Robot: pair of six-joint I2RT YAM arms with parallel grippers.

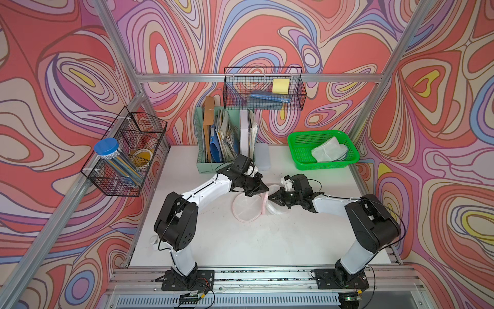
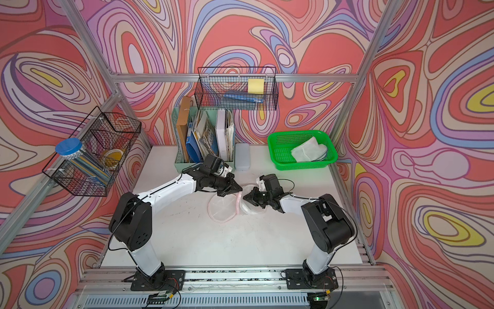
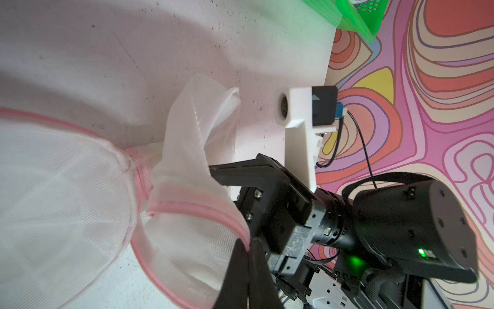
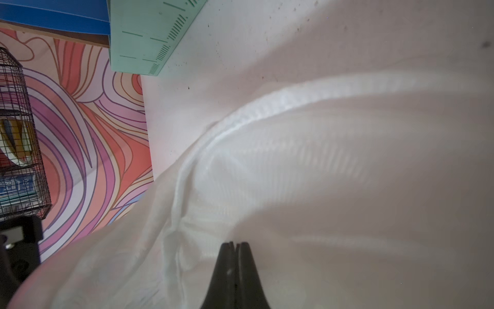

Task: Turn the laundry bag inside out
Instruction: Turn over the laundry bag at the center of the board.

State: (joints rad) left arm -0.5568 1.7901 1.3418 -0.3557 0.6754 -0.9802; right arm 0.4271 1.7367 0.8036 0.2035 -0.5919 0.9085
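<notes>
Judging by both top views, the step in hand is the turning itself. The bag (image 1: 246,208) lies on the bench (image 1: 213,240), well apart from the basket (image 1: 323,167) and on the arms' side of it; the left pincer (image 1: 265,189) and right pincer (image 1: 270,198) meet almost tip to tip over the middle of the bag. Counted: one bag on the bench, two arms, one green basket of pale mesh pieces too bunched to count, and two wire racks (image 2: 236,88).

From the left wrist, the left pincer (image 3: 248,254) is clamped on the pink rim (image 3: 197,207); the right pincer (image 3: 216,171) reaches into a fold of white mesh just beside it.

From the right wrist, the right pincer (image 4: 235,244) has its jaws pressed together with mesh all round; whether a layer is caught between them I cannot tell.

To do this well, I would treat the left grip as the anchor and hold the rim steady; the right should take the inner layer alone and draw it out through the mouth slowly. The mesh looks thin and slippery, so a pinch may slide off, and catching both layers would only drag the whole bag along.
</notes>
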